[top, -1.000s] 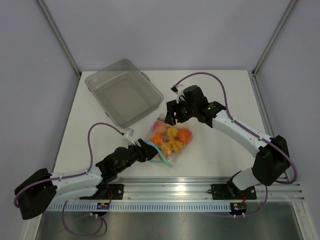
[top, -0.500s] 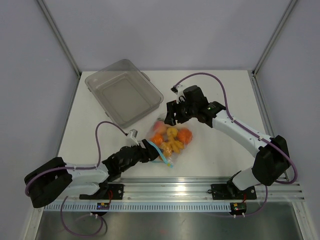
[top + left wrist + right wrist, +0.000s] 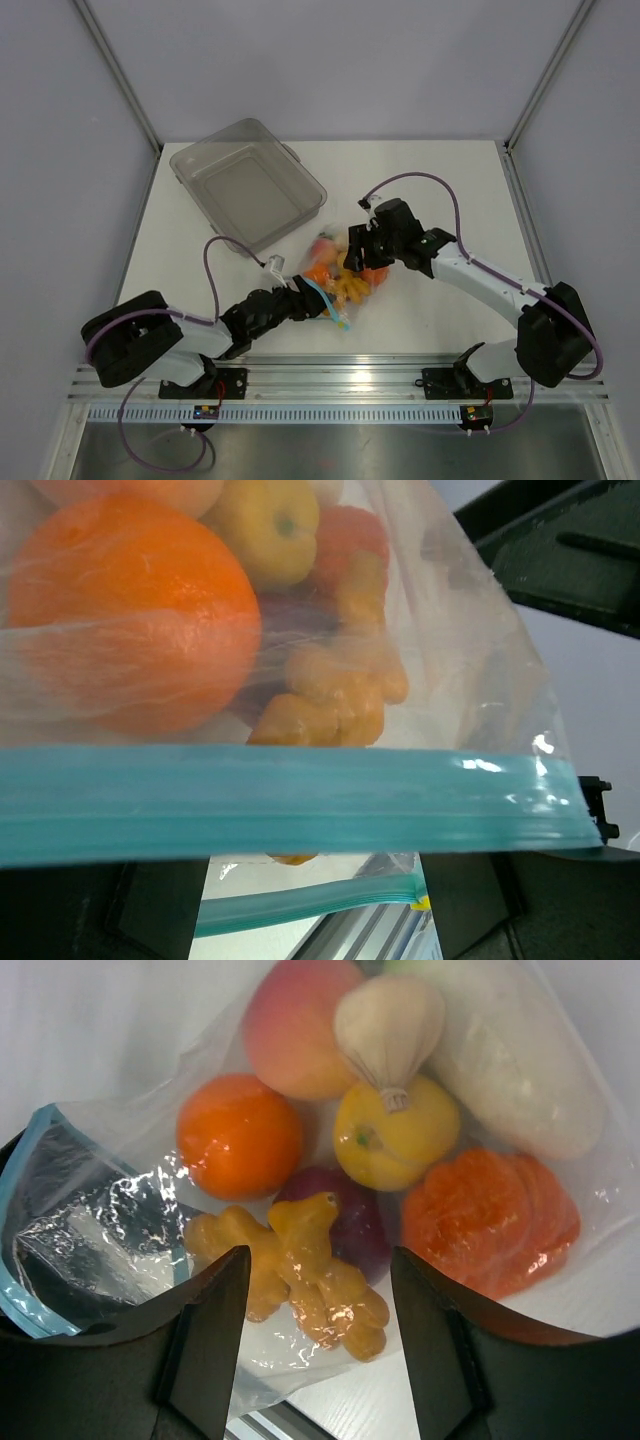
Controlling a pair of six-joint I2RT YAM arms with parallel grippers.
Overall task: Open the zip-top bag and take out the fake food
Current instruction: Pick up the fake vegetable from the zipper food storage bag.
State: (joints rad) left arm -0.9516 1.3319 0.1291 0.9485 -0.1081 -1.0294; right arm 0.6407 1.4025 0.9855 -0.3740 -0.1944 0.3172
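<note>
The zip-top bag (image 3: 338,287), fake food (image 3: 392,1132) inside, is seen mid-frame on the worktop (image 3: 440,180). Opening is judged under way: left end effector (image 3: 312,912) is spread wide and right end effector (image 3: 315,1265) part open, both empty. Next, the zip strip (image 3: 280,802) must be pinched.

Bright, even overhead light leaves only faint, soft shadows on the white desk (image 3: 470,170) around the zip-top bag (image 3: 338,300); the overhead view is sharp. The left wrist view shows the bag's blue strip close and blurred; the right wrist view has glare on its crinkled left corner, fake food (image 3: 395,1140) crisp
</note>
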